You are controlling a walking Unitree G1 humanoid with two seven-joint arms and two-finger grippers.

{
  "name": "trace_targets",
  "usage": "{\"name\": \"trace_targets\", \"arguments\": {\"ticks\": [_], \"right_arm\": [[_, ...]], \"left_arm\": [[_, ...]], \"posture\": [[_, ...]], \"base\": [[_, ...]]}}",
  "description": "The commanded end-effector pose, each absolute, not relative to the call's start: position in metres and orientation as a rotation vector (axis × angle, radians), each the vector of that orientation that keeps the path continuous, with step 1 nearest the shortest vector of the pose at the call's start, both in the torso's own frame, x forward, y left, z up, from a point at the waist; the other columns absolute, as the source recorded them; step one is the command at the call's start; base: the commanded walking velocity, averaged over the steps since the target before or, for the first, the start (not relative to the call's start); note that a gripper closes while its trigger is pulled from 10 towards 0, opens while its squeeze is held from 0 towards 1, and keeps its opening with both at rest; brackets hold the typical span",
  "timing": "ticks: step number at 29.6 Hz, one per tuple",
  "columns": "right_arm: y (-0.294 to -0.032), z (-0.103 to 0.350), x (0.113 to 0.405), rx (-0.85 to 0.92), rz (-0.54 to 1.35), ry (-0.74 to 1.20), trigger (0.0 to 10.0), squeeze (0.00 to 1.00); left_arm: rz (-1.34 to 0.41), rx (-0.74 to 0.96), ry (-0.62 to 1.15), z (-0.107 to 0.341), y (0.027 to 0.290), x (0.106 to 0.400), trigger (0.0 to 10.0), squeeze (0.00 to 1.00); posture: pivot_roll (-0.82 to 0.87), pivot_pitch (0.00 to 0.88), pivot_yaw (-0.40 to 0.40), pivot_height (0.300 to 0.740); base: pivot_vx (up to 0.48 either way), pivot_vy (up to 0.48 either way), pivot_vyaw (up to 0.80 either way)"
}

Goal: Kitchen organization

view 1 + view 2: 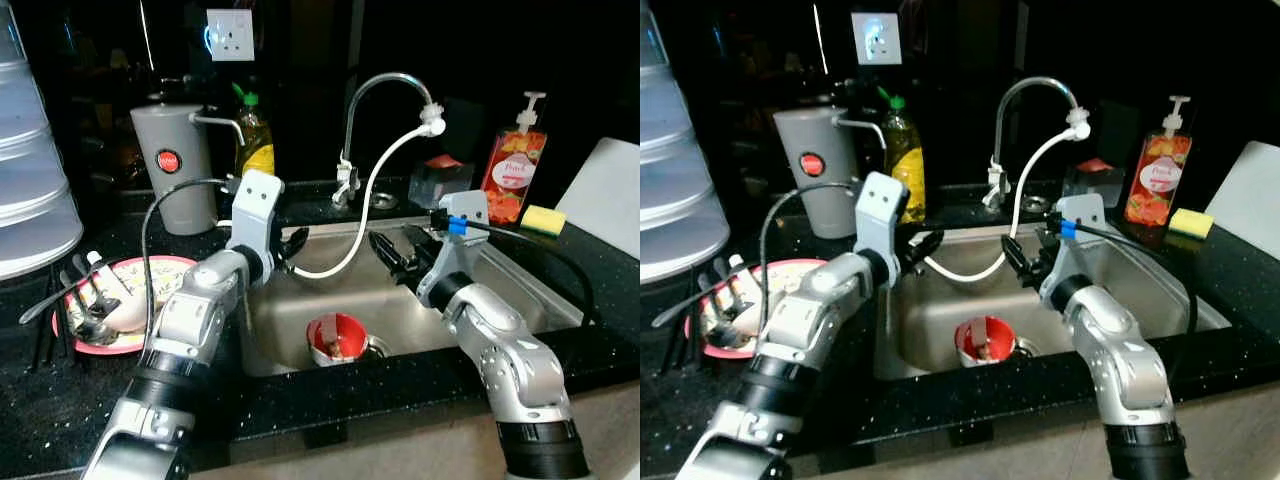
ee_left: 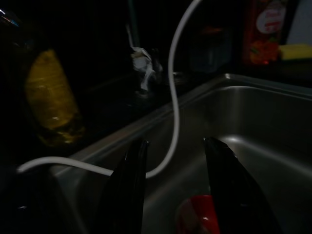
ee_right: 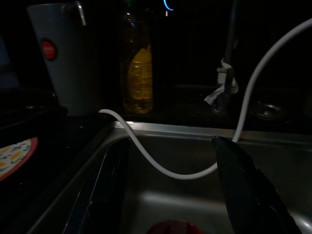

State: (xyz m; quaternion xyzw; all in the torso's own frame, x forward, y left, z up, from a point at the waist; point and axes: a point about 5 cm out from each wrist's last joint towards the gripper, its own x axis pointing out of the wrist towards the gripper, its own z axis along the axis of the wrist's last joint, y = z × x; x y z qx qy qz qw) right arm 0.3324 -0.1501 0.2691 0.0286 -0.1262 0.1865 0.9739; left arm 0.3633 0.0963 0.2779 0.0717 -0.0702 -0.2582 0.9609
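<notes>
The steel sink basin (image 1: 520,300) fills the middle of the frame, and a small red bowl (image 1: 337,339) lies at its bottom near the drain. Above it the left gripper (image 1: 293,246) and right gripper (image 1: 392,255) hang with fingers apart, holding nothing

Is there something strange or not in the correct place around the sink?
Yes. A white hose hangs from the faucet spout and sags into the sink, its end draped over the left rim. A red cup sits near the drain. Both tools hover open above the basin.
</notes>
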Motion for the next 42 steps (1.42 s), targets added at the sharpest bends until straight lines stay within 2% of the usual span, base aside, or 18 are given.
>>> {"name": "trace_targets", "arguments": {"ticks": [1, 6, 14, 19, 20, 21, 22, 26, 30, 32, 42], "right_arm": [[-0.147, 0.278, 0.33, 0.057, 0.398, -0.298, 10.0, 0.0], [-0.145, 0.28, 0.328, 0.054, 0.418, -0.315, 10.0, 0.0], [-0.144, 0.279, 0.322, 0.06, 0.445, -0.322, 10.0, 0.0], [-0.13, 0.281, 0.314, 0.06, 0.551, -0.348, 10.0, 0.0], [-0.13, 0.281, 0.314, 0.06, 0.551, -0.348, 10.0, 0.0], [-0.126, 0.282, 0.311, 0.052, 0.589, -0.353, 10.0, 0.0], [-0.126, 0.282, 0.311, 0.052, 0.589, -0.353, 10.0, 0.0], [-0.117, 0.281, 0.303, 0.028, 0.681, -0.358, 10.0, 0.0], [-0.111, 0.281, 0.297, 0.009, 0.744, -0.366, 10.0, 0.0], [-0.106, 0.281, 0.293, 0.006, 0.783, -0.369, 10.0, 0.0], [-0.105, 0.277, 0.293, -0.007, 0.777, -0.35, 10.0, 0.0]], "left_arm": [[-0.502, 0.168, -0.133, 0.275, 0.098, 0.361, 10.0, 0.0], [-0.451, 0.136, -0.093, 0.277, 0.11, 0.354, 10.0, 0.0], [-0.405, 0.184, -0.081, 0.293, 0.157, 0.334, 10.0, 0.0], [-0.187, 0.18, -0.073, 0.301, 0.203, 0.329, 10.0, 0.0], [-0.187, 0.18, -0.073, 0.301, 0.203, 0.329, 10.0, 0.0], [-0.109, 0.169, -0.046, 0.301, 0.223, 0.327, 10.0, 0.0], [-0.109, 0.169, -0.046, 0.301, 0.223, 0.327, 10.0, 0.0], [-0.042, 0.13, 0.007, 0.302, 0.25, 0.317, 10.0, 0.0], [0.006, 0.118, 0.037, 0.299, 0.263, 0.312, 10.0, 0.0], [0.114, 0.134, 0.086, 0.289, 0.276, 0.313, 10.0, 0.0], [0.237, 0.15, 0.138, 0.281, 0.296, 0.312, 10.0, 0.0]], "posture": [[-0.03, 0.004, -0.018, 0.74], [-0.03, 0.004, -0.013, 0.74], [-0.01, 0.016, -0.013, 0.74], [0.0, 0.027, -0.015, 0.74], [0.0, 0.027, -0.015, 0.74], [0.0, 0.027, -0.015, 0.74], [0.0, 0.027, -0.015, 0.74], [0.01, 0.032, -0.017, 0.74], [0.02, 0.032, -0.016, 0.74], [0.02, 0.032, -0.015, 0.74], [0.0, 0.032, -0.01, 0.74]], "base": [[0.0, 0.0, 0.0], [0.0, 0.0, 0.0], [0.0, 0.0, 0.0], [0.0, 0.0, 0.0], [0.0, 0.0, 0.0], [0.0, 0.0, 0.0], [0.0, 0.0, 0.0], [0.0, 0.0, 0.0], [0.0, 0.0, 0.0], [0.0, 0.0, 0.0], [0.0, 0.0, 0.0]]}}
